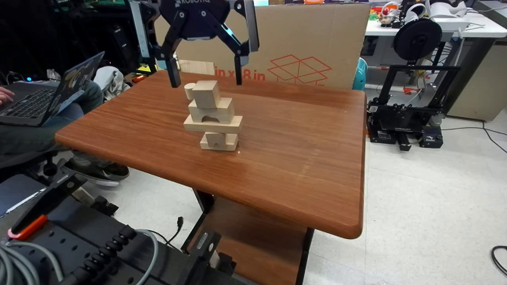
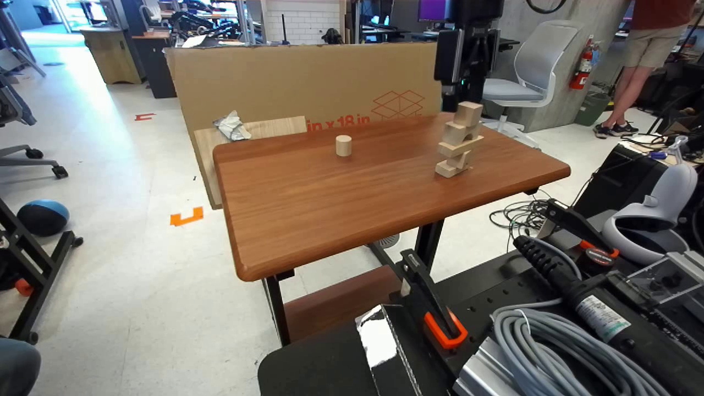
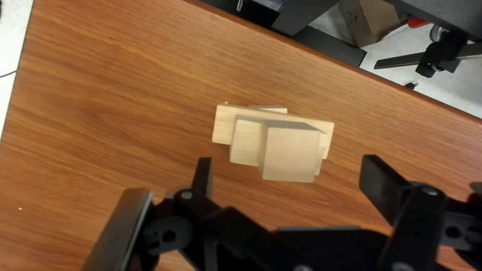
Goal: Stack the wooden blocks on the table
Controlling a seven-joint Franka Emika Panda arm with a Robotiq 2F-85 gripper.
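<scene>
The table [image 1: 285, 150] has a smooth, glossy wood top; on the table, the wooden blocks [image 1: 214, 126] look bare and matt; behind it, the box [image 1: 309, 35] is dull cardboard.

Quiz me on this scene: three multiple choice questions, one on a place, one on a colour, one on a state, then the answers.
1. Where is the wooden cylinder relative to the block stack? A: on top. B: underneath. C: apart, on the table.
2. What colour is the printing on the cardboard? A: red. B: blue. C: green.
3. How is the hand? A: shut on a block. B: open. C: shut, empty.

1 C: an exterior view shows bare table between them.
2 A: both exterior views show it red.
3 B: its fingers stand wide apart in the wrist view.
</scene>
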